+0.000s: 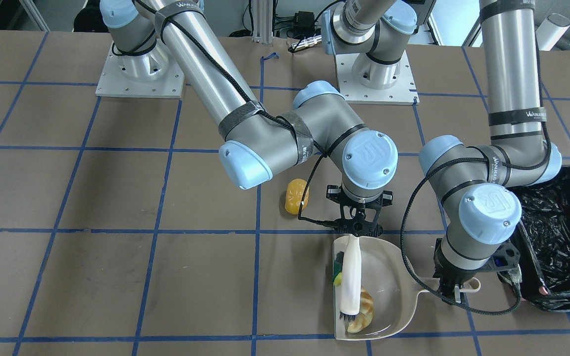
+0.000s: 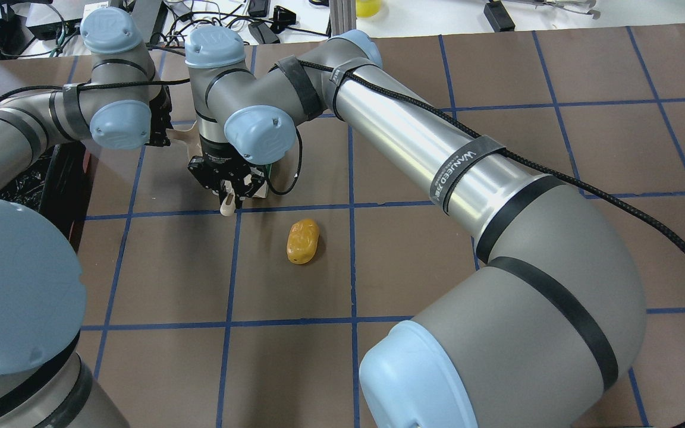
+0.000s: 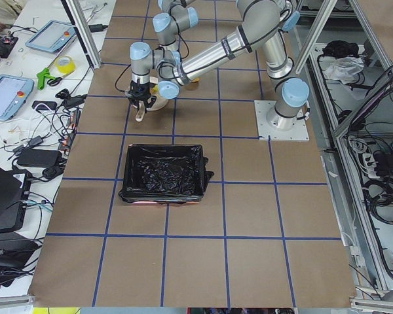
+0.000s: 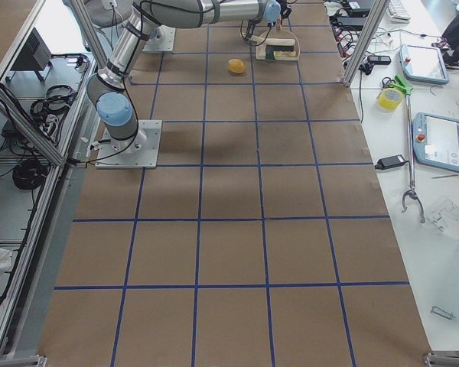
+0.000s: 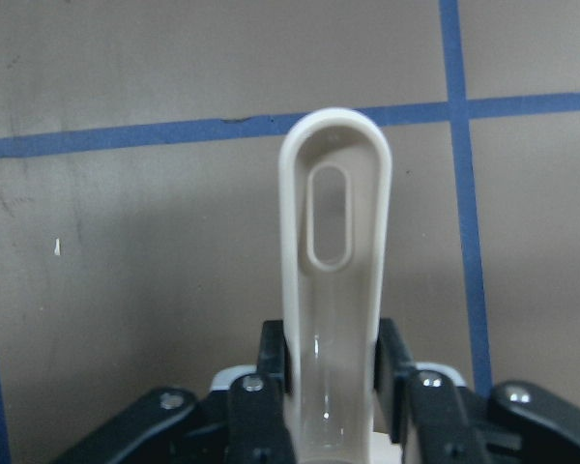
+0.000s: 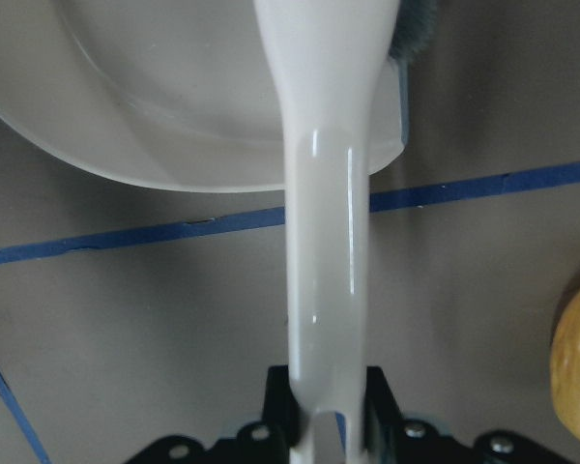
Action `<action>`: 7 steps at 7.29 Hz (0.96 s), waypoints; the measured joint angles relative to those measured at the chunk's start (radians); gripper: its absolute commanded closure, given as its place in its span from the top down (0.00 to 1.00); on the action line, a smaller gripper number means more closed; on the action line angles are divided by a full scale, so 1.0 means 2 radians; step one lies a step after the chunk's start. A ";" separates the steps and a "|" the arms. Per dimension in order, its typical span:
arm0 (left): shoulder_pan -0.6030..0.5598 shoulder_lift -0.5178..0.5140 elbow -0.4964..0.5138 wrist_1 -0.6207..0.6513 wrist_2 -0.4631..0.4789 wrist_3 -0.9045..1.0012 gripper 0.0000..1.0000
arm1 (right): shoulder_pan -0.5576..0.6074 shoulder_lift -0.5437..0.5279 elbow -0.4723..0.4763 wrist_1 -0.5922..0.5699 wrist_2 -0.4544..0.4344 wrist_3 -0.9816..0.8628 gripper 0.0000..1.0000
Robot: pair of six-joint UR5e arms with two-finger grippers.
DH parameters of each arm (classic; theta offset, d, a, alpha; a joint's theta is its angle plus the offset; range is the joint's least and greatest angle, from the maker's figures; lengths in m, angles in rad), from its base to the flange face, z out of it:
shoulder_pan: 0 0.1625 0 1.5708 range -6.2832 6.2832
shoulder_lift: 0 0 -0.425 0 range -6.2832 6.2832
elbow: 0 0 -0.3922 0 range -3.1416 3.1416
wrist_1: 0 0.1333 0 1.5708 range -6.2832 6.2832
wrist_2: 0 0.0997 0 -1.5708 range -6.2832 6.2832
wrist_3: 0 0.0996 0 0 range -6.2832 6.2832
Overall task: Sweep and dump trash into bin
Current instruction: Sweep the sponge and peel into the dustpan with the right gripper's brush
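Front view: right gripper (image 1: 358, 231) clamped on brush (image 1: 350, 277), bristles on croissant piece (image 1: 362, 312) inside dustpan (image 1: 389, 267); sponge (image 1: 337, 277) in there too, half hidden by brush. Left gripper (image 1: 455, 294) grips dustpan handle. Lump (image 1: 296, 196) on table (image 1: 117, 188), near dustpan, not touching. Bin (image 1: 562, 237) beside left arm. Overhead: lump alone on table. Wrist views: both handles pinched tight.

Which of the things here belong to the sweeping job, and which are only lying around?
For the job:
brush, dustpan, bin, oval lump, croissant piece, sponge.

Only lying around, on the side bench:
tape roll, tablet, grabber stick.
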 measured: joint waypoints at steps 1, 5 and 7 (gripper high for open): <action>0.000 0.001 -0.001 0.000 0.000 0.001 0.00 | 0.000 -0.001 -0.004 0.001 0.006 0.002 0.00; 0.000 0.009 -0.006 0.000 -0.001 0.001 0.00 | -0.004 -0.005 -0.014 0.005 0.017 0.006 0.00; 0.000 0.010 -0.006 0.000 -0.002 0.002 0.00 | -0.018 -0.024 -0.015 0.029 0.015 -0.002 0.00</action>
